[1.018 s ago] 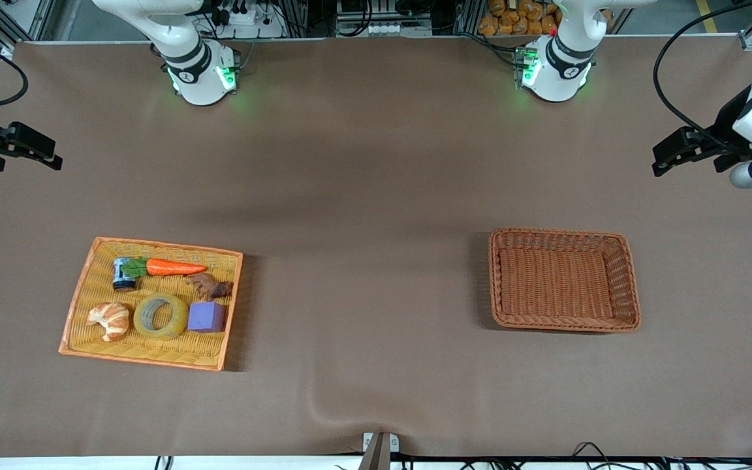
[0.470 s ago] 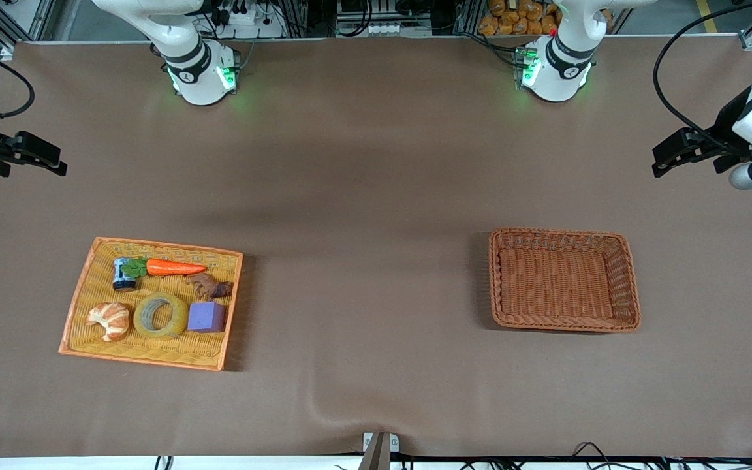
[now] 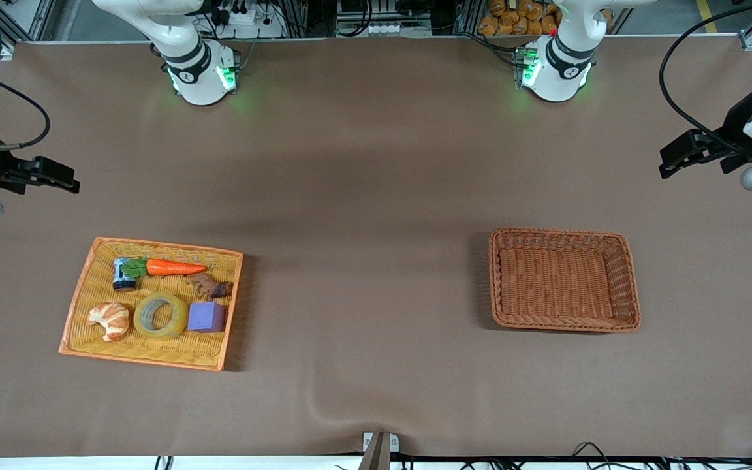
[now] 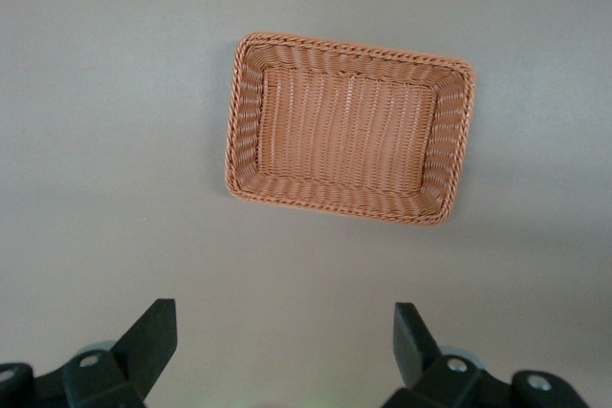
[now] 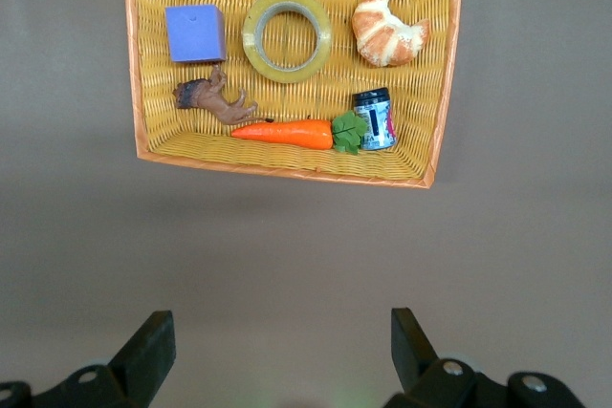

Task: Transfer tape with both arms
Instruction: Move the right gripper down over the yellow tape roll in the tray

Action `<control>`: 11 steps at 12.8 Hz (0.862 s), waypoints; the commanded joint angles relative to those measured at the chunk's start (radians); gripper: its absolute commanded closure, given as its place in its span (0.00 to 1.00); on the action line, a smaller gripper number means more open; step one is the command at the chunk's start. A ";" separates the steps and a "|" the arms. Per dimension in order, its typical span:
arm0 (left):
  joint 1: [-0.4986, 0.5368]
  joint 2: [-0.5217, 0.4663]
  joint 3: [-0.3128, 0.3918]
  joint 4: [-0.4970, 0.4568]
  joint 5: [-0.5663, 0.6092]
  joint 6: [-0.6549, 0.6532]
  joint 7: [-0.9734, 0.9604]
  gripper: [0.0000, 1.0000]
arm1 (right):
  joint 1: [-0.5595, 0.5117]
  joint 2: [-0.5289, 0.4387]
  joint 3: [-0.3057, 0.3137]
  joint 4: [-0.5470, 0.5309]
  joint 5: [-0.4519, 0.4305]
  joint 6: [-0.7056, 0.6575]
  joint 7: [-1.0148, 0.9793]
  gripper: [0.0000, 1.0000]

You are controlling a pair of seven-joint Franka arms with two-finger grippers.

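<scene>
The tape point(image 3: 160, 316), a yellowish translucent ring, lies flat in the yellow tray point(image 3: 167, 245) between a croissant and a purple cube. It also shows in the right wrist view point(image 5: 287, 35). My right gripper point(image 3: 69, 183) hangs open and empty over bare table at the right arm's end, beside the tray and not over it; its jaws stand wide apart in the right wrist view point(image 5: 282, 346). My left gripper point(image 3: 666, 163) hangs open and empty over the table at the left arm's end, apart from the brown basket point(image 3: 562, 232); it also shows in the left wrist view point(image 4: 284, 341).
The tray also holds a carrot point(image 3: 173, 267), a small can point(image 3: 123, 274), a brown toy animal point(image 3: 209, 286), a croissant point(image 3: 109, 320) and a purple cube point(image 3: 206, 316). The brown basket point(image 4: 349, 45) has nothing in it.
My right gripper has moved toward the yellow tray. My left gripper has shifted slightly toward the left arm's end of the table. The tape has not moved.
</scene>
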 commanded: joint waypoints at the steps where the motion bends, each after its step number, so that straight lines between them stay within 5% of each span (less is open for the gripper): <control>1: 0.035 -0.004 -0.001 0.011 -0.003 0.000 0.021 0.00 | -0.011 0.019 0.009 0.004 -0.016 0.012 0.015 0.00; 8: 0.035 -0.004 -0.003 0.013 -0.005 0.005 0.023 0.00 | -0.052 0.182 0.009 -0.001 -0.004 0.111 0.006 0.00; 11: 0.033 0.000 -0.003 0.014 -0.008 0.006 0.023 0.00 | -0.080 0.308 0.009 -0.004 0.000 0.261 -0.002 0.00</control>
